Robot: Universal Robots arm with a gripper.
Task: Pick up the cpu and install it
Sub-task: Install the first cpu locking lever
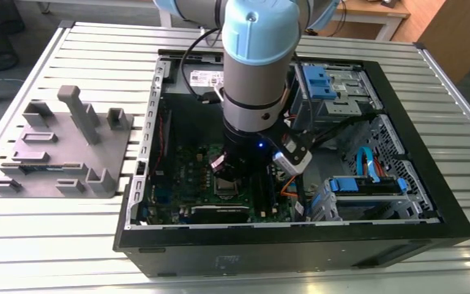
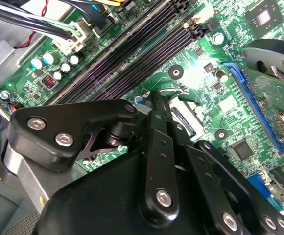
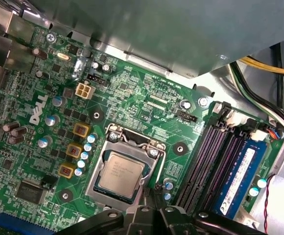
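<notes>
One arm reached down into an open black computer case (image 1: 300,242) that lay on a slatted metal table (image 1: 464,122). In the exterior view its pale blue and grey body stood over the middle of the green motherboard (image 1: 188,165), and the gripper (image 1: 233,179) at its end hung low, just above the board.

The cpu (image 3: 118,175) sat inside the metal socket frame (image 3: 113,138) on the motherboard, its silvery-grey top facing up and its edges square to the frame. A thin wire lever crossed one corner of the frame beside the chip. In the first wrist view the black fingers (image 3: 147,215) came in just beside the near edge of the socket; whether they touched the chip could not be told. Whether the fingers were spread or pressed together could not be told either, since the gripper's own black links covered the tips in both wrist views.

In the second wrist view the gripper (image 2: 156,105) stood over the socket, with the long dark memory slots (image 2: 132,49) running alongside. A blue memory stick (image 3: 240,178) sat in a slot well apart from the socket.

On the exterior view's left, a grey plastic block (image 1: 59,150) with upright posts rested on the table, beside the case.
</notes>
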